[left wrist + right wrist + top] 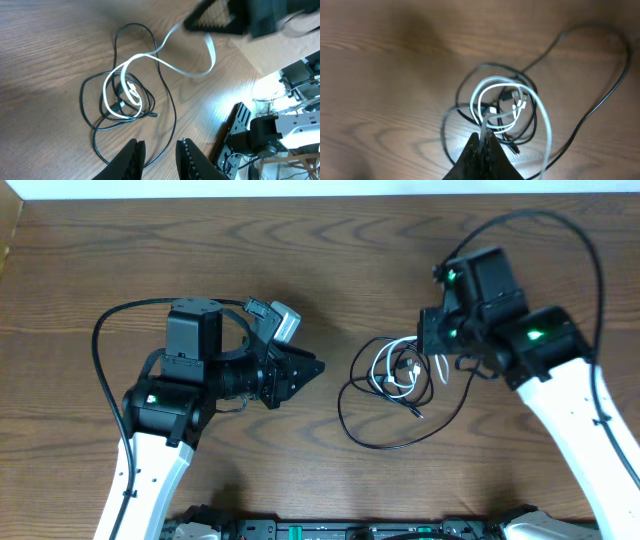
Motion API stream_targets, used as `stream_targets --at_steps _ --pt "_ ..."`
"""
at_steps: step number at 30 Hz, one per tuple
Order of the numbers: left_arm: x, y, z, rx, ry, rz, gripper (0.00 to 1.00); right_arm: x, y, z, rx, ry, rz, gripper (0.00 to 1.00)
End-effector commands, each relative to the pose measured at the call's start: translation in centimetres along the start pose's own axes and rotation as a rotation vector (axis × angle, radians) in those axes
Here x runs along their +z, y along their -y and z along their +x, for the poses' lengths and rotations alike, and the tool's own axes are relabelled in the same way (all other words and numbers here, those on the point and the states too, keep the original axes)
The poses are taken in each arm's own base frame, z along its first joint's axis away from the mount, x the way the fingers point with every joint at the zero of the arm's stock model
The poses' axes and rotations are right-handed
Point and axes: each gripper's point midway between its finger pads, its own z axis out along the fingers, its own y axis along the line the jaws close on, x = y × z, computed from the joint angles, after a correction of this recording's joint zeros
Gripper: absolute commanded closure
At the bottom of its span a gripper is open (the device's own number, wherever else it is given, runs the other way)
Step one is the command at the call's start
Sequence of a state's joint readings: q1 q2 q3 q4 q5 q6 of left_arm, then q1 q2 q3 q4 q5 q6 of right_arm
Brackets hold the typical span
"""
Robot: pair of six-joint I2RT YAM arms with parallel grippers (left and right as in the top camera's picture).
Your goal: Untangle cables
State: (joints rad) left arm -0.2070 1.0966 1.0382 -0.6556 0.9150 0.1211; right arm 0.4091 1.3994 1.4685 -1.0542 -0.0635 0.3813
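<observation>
The white cable [393, 373] and the black cable [372, 438] lie tangled in small loops on the table right of centre. My right gripper [485, 136] is shut on a strand of the white cable [486, 94], pinched between its tips well above the tangle. From there the strand runs down into the loops. In the left wrist view the white cable [126, 89] rises from the coil to the right gripper [216, 22]. A long loop of the black cable [96, 127] spreads around the coil. My left gripper [314, 367] is open and holds nothing. It sits left of the tangle and points toward it.
The wooden table [330, 250] runs to a far edge at the top. A thick black arm wire [105, 380] arcs beside the left arm and another [590, 260] loops over the right arm. Robot base hardware [330, 530] lines the near edge.
</observation>
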Motion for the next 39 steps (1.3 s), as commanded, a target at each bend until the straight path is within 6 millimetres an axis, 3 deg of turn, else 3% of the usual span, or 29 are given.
stream_targets --at_steps 1,10,17,21,26,32,34,37,39 --pt "0.0 0.3 0.2 0.025 -0.001 0.009 0.74 -3.7 -0.5 -2.8 -0.026 0.103 -0.007 0.99" --pt "0.0 0.3 0.2 0.038 -0.001 0.010 0.74 -13.5 0.9 -6.6 -0.004 0.299 0.106 0.99" --pt "0.0 0.2 0.2 0.045 0.000 0.009 0.74 -21.5 0.8 -7.3 0.009 0.449 0.099 0.99" --pt "0.0 0.2 0.1 0.048 0.003 0.009 0.74 -24.2 0.7 -7.0 0.012 0.496 0.081 0.99" --pt "0.0 0.2 0.0 0.050 0.005 0.009 0.74 -23.0 1.4 -5.3 0.006 0.400 0.118 0.99" --pt "0.0 0.2 0.0 0.049 0.005 0.009 0.74 -17.5 2.4 -3.9 -0.004 0.184 0.200 0.98" --pt "0.0 0.2 0.1 0.048 0.004 0.009 0.74 -15.2 2.6 -3.8 -0.008 0.113 0.226 0.90" --pt "0.0 0.2 0.2 0.041 0.000 0.009 0.74 -11.4 2.9 -3.3 -0.014 0.002 0.254 0.67" --pt "0.0 0.2 0.3 0.037 -0.003 0.010 0.74 -9.0 2.9 -2.8 -0.015 -0.071 0.260 0.59"
